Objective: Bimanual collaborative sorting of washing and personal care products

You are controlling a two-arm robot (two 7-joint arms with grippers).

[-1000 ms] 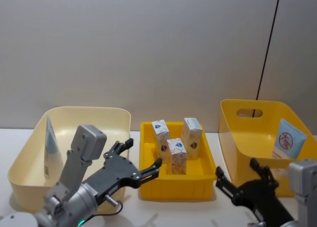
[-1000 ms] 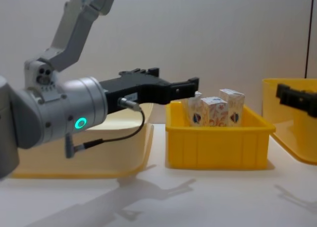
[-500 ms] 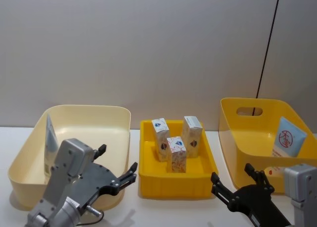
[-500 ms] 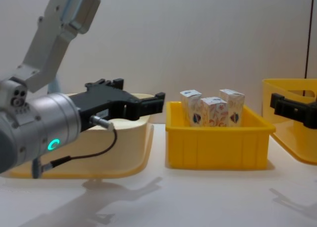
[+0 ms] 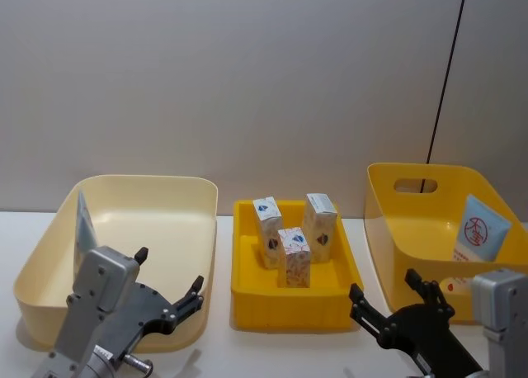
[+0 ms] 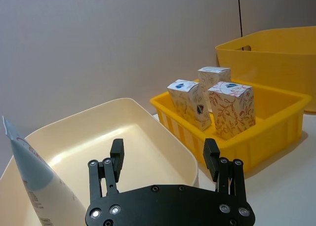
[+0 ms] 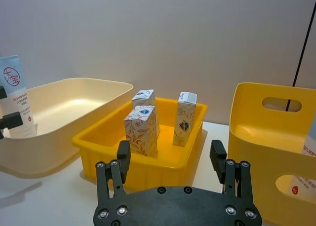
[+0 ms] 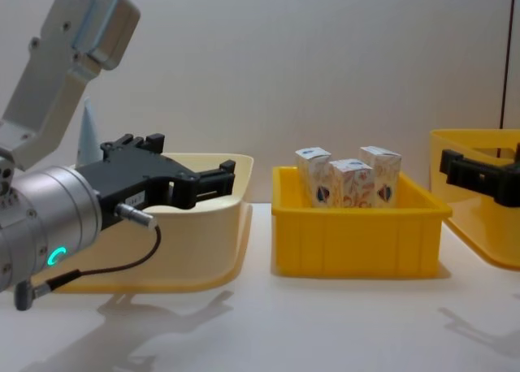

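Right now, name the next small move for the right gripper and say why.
Probably ease the right gripper forward toward the front carton: it hangs open and empty just short of the middle yellow tray, where three cartons stand.

The right claw [image 7: 170,154] is wide open, nothing between its fingers [image 7: 123,159], with the white worktop [image 7: 44,196] under it. Dead ahead of the claw is the small yellow bin [image 7: 101,139] with three cartons [image 7: 141,131] standing upright inside. Two are close together, one behind the other, and the third stands a bit apart on their right. Ahead and off to the claw's left is the cream bin [image 7: 84,83], and there's a pale blue tube [image 7: 12,95] standing in it, red mark showing. Just to the claw's right is the big yellow bin [image 7: 256,147], with a handle slot [image 7: 281,104] in its far wall.
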